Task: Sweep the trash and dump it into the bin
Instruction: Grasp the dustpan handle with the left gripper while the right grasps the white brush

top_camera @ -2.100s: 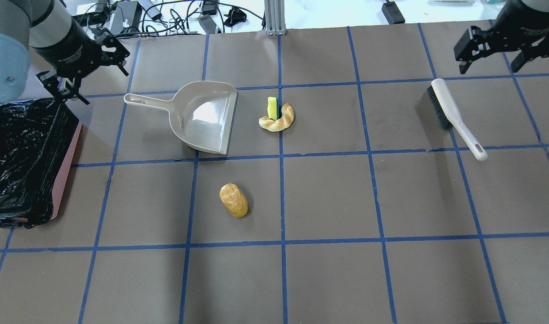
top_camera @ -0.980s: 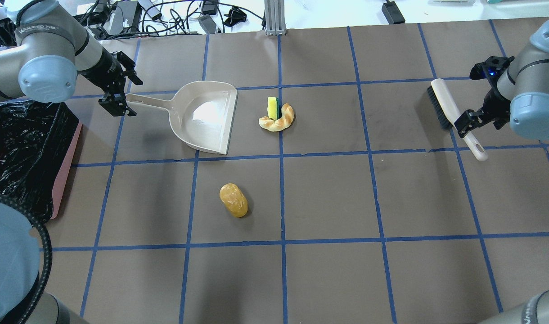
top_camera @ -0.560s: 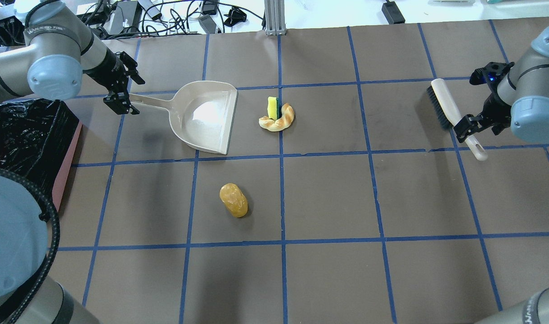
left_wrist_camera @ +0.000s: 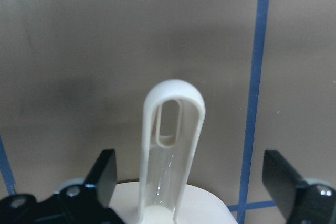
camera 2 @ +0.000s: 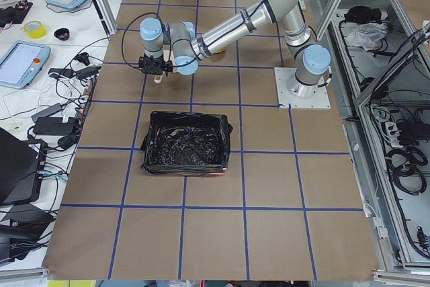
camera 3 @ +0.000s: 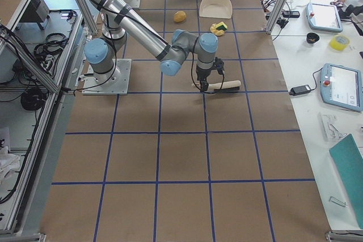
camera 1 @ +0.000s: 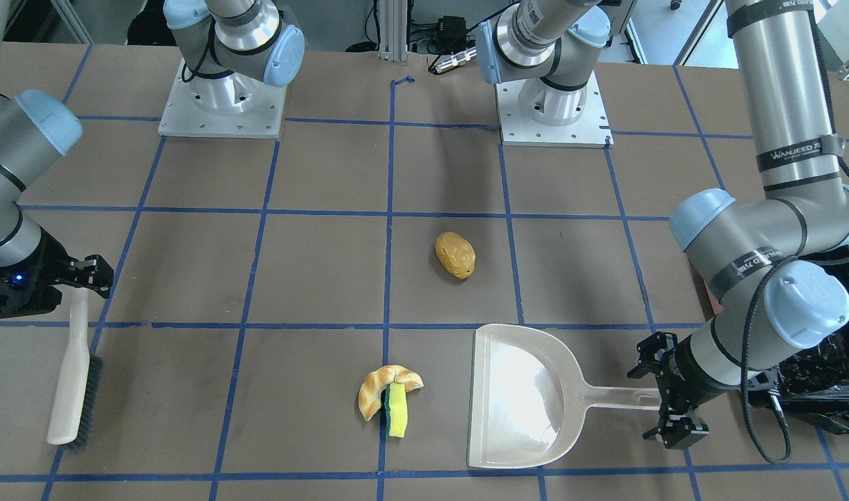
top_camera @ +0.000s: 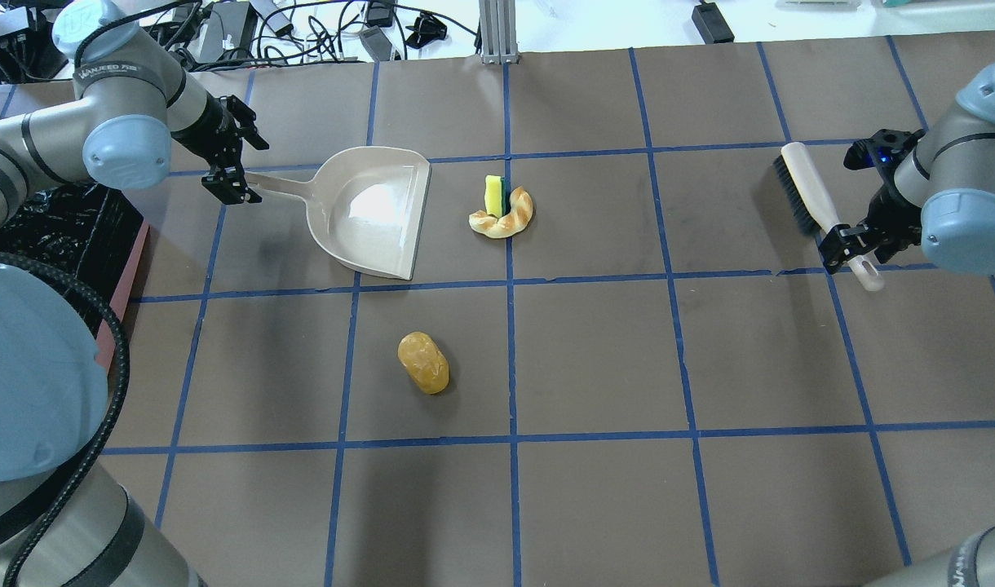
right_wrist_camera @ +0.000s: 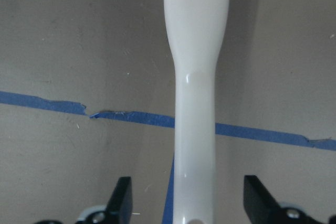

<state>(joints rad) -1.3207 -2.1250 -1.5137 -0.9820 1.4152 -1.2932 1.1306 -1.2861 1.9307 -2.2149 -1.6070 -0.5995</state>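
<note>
The potato-like lump point(top_camera: 423, 363) lies alone near the table's middle. The croissant piece point(top_camera: 510, 218) and the yellow-green sponge point(top_camera: 493, 196) touch each other just right of the beige dustpan point(top_camera: 375, 212). The bin point(top_camera: 65, 236), pink-sided with a black bag, stands at the left edge, partly hidden by my left arm. My left gripper point(top_camera: 241, 167) is open, its fingers point(left_wrist_camera: 102, 174) either side of the dustpan handle's end point(left_wrist_camera: 170, 145). My right gripper point(top_camera: 852, 244) is open, straddling the brush handle point(right_wrist_camera: 194, 103).
The beige brush point(top_camera: 815, 204) lies on the table at the right, bristles toward the far side. The dustpan's open mouth faces the croissant and sponge. Cables and power bricks point(top_camera: 236, 24) lie beyond the table's far edge.
Both arms came down from the table's far corners. The left gripper moved to the dustpan handle's end; the right gripper moved over the brush handle. The trash, dustpan and brush have not moved.
</note>
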